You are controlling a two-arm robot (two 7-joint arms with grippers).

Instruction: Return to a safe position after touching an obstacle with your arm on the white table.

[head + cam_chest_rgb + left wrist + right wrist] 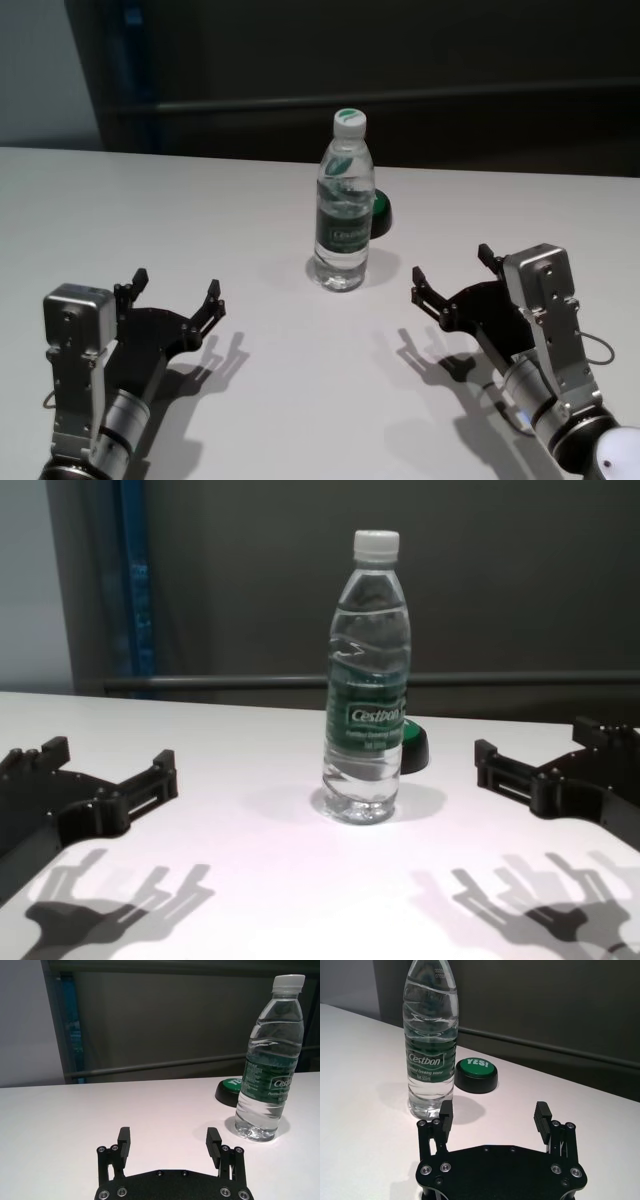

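grippers first. left gripper hovers low over the near left part of the tabletop, fingers spread wide with nothing between them; its shadow falls on the white surface just beside it. in the left wrist view the two black fingertips stand well apart over bare tabletop. right gripper sits at a matching spot on the near right side, also spread wide and empty, fingertips pointing toward the middle of the tabletop.

water bottle stands upright between the two grippers and a little farther back, near the tabletop's centre, touching neither gripper. white cap on, clear body, dark green "cestbon" label, water inside. neither arm is in contact with it.

low black puck with green top reading "yes!" lies just behind the bottle, toward the right side, partly hidden by the bottle from the head view.

dark wall with a horizontal rail runs behind the far edge.
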